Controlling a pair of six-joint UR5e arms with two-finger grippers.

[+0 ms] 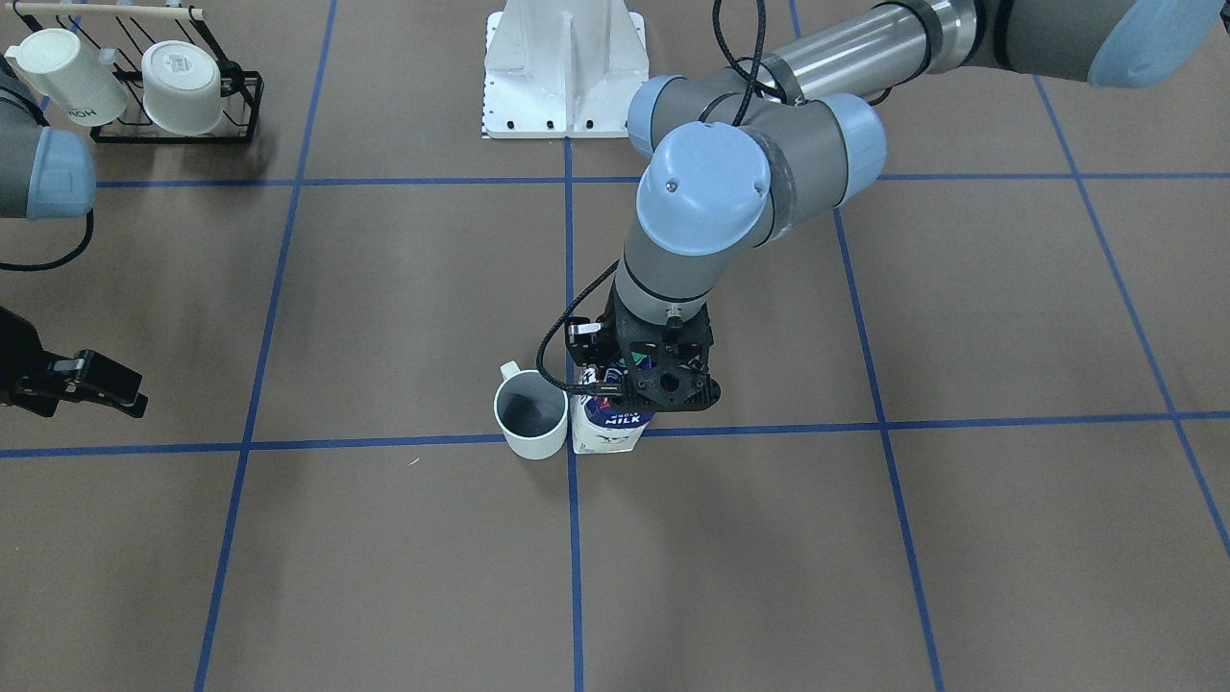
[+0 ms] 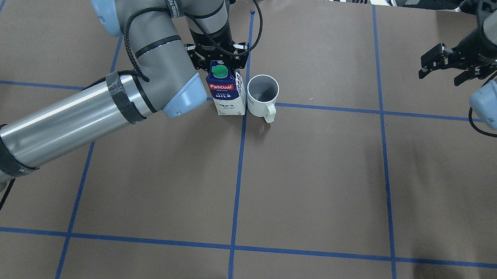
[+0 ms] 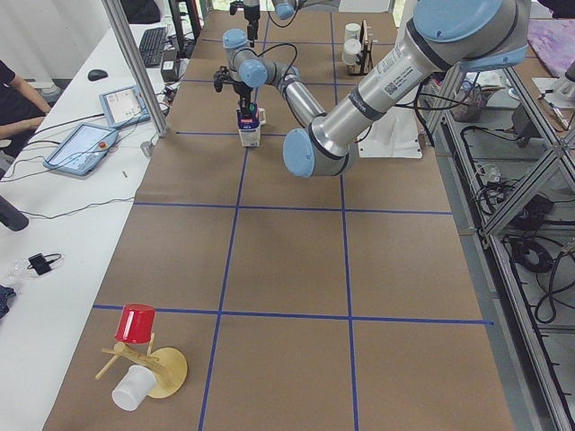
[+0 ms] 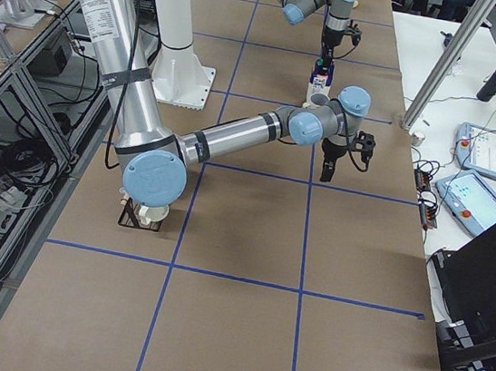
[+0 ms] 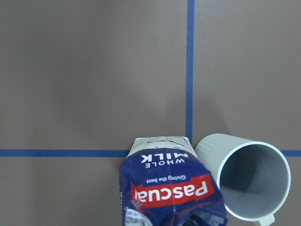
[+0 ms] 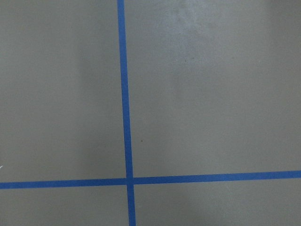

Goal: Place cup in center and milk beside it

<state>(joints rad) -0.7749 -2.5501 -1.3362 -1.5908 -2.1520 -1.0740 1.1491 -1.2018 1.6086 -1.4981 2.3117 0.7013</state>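
The milk (image 2: 225, 94), a dark blue carton with a green cap and a red "Pascual" band, stands upright on the blue tape crossing near the table's middle. The cup (image 2: 262, 94), a small white mug with a dark grey inside, stands upright right beside it, almost touching, with its handle toward the robot. My left gripper (image 2: 218, 62) is straight above the carton and shut on its top. Both also show in the front view, the milk (image 1: 607, 430) and the cup (image 1: 530, 413), and in the left wrist view, the milk (image 5: 164, 188) and the cup (image 5: 251, 181). My right gripper (image 2: 442, 70) is open and empty, far off to the side.
A black rack (image 1: 240, 106) with two other white cups stands by the robot's right side. The white robot base plate (image 1: 565, 67) is at the near table edge. My left forearm (image 2: 63, 120) reaches diagonally over the table. A red cup (image 3: 137, 323) on a wooden stand sits at the table's left end.
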